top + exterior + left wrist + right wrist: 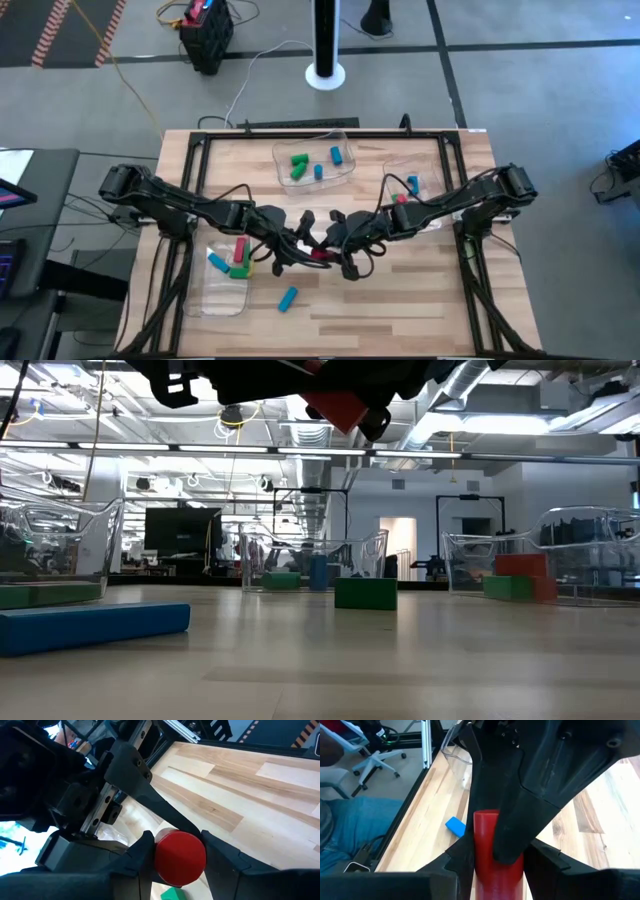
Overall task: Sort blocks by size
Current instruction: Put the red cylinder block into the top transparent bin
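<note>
A red cylinder block (322, 255) hangs high over the middle of the table, up near the top of the low view as the red block (338, 405). My left gripper (303, 248) reaches it from the table's left and my right gripper (338, 250) from the right, so the two meet end to end. Each is shut on the block. In the left wrist view the block's round end (180, 857) faces the camera. A green block (172, 894) lies on the table below it. My left gripper pinches the red block's curved sides (161, 861) between its two fingers, at the block's left end. The fingers come almost level from the table's left and lie along the block. The block is lifted clear of the table. My right gripper pinches the red block's curved sides (481, 862) between its two fingers, at the end nearer the table's right. Its fingers slant slightly down from the right and lie along the block. The left gripper's finger (520, 820) covers the far end.
Three clear trays stand on the table: a far one (345, 172) with green and blue blocks, a right one (432, 205) with red and blue, and a near-left one (215, 300) with blue, red and green. A blue block (288, 298) lies loose near the front.
</note>
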